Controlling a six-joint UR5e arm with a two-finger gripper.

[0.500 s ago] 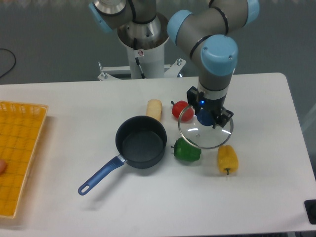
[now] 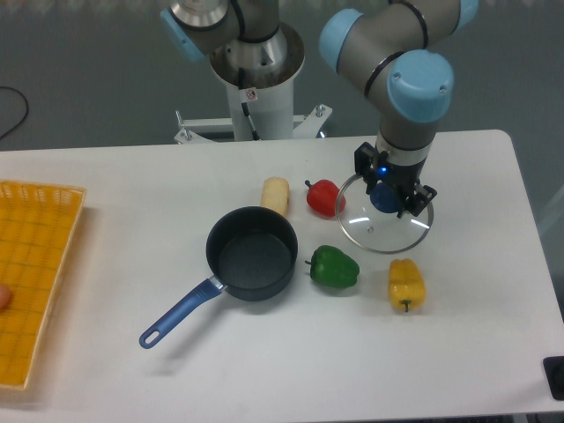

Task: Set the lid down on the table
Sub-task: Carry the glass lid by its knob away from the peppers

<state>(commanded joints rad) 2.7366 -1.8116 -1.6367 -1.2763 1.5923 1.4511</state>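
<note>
The clear glass lid [image 2: 384,226] with a thin metal rim hangs level above the white table [image 2: 476,308], right of centre. My gripper [image 2: 388,196] is shut on its dark blue knob, which the fingers partly hide. The lid sits between the red pepper and the yellow pepper, its left edge overlapping the red pepper in this view. The dark blue saucepan [image 2: 252,254] stands uncovered to the left, handle pointing to the front left.
A red pepper [image 2: 321,196], a green pepper [image 2: 335,266] and a yellow pepper [image 2: 406,284] lie around the lid. A pale corn piece [image 2: 275,194] lies behind the saucepan. A yellow mesh tray [image 2: 35,273] is at the left edge.
My gripper has carried the lid to the right and slightly back, away from above the green pepper. Nothing else moved.
</note>
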